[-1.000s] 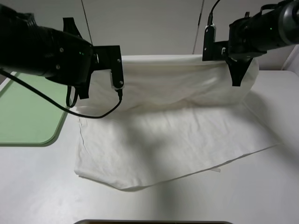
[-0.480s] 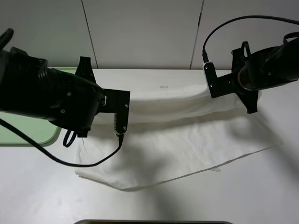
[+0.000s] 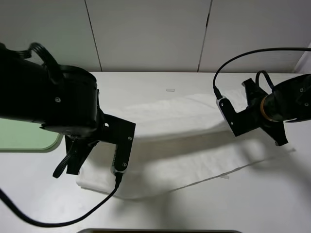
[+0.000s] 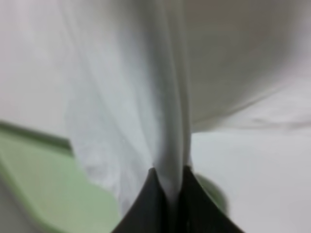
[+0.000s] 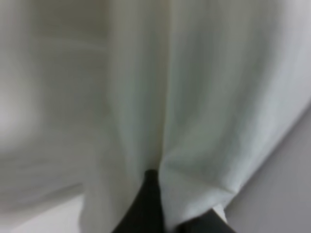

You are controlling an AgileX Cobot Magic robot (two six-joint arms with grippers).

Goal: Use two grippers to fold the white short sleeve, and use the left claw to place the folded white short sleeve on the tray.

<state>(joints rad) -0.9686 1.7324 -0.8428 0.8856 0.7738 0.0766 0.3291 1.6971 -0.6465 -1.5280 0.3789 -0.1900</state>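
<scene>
The white short sleeve (image 3: 184, 116) lies across the middle of the white table, its far edge lifted and sagging between the two grippers. The left claw (image 3: 119, 167) is down at the shirt's near left corner; its wrist view shows black fingertips (image 4: 151, 191) shut on a pinched fold of white cloth (image 4: 146, 97). My right gripper (image 3: 281, 140) holds the shirt's right end, and close up its black fingers (image 5: 148, 204) are shut on cloth (image 5: 194, 97). The light green tray (image 3: 24, 137) lies at the left edge, partly hidden by the left arm, and shows again as the tray (image 4: 39, 194) under the cloth.
A small pale tape strip (image 3: 170, 90) sits on the table behind the shirt, and another strip (image 3: 224, 176) lies by its near hem. A dark edge (image 3: 160, 231) runs along the table's front. Grey wall panels stand behind.
Both arms have come forward and down, from the far side of the table toward the near hem, drawing the shirt's held far edge over its lower half. Both grips stay shut.
</scene>
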